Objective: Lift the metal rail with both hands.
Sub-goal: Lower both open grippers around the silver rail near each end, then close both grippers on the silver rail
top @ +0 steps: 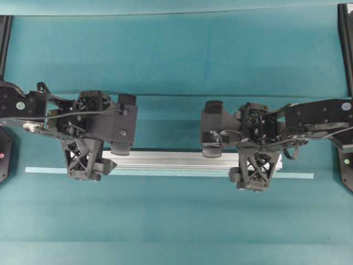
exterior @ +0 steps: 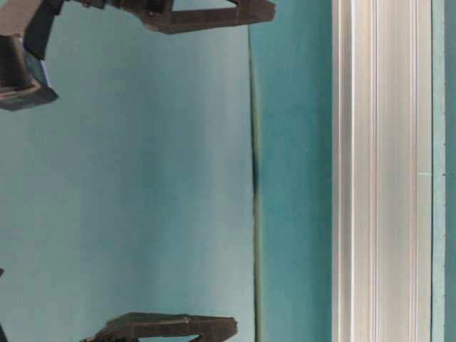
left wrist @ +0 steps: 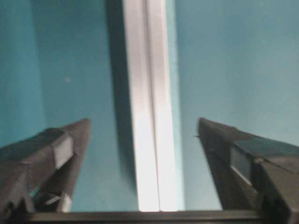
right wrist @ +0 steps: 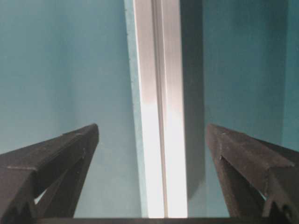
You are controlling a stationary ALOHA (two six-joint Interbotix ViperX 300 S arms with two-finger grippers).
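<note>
Metal rail (top: pixel 176 161) flat on the teal counter (top: pixel 176 66), running left to right across the lower middle of the overhead view, just beside a thin pale tape line (top: pixel 298 176) along its near edge. Silver, grooved lengthwise, bright glare in both wrist views. Left gripper (top: pixel 102 153) over the rail's left end, jaws spread wide, one finger (left wrist: pixel 56 154) on each side of the rail with clear teal gaps between pads and metal. Right gripper (top: pixel 231 160) over the right end, likewise spread, fingers (right wrist: pixel 60 158) straddling the rail without touching it. Nothing pinched by either. Black arms reaching in from both sides, dark frame posts (top: pixel 345 44) at the corners.
</note>
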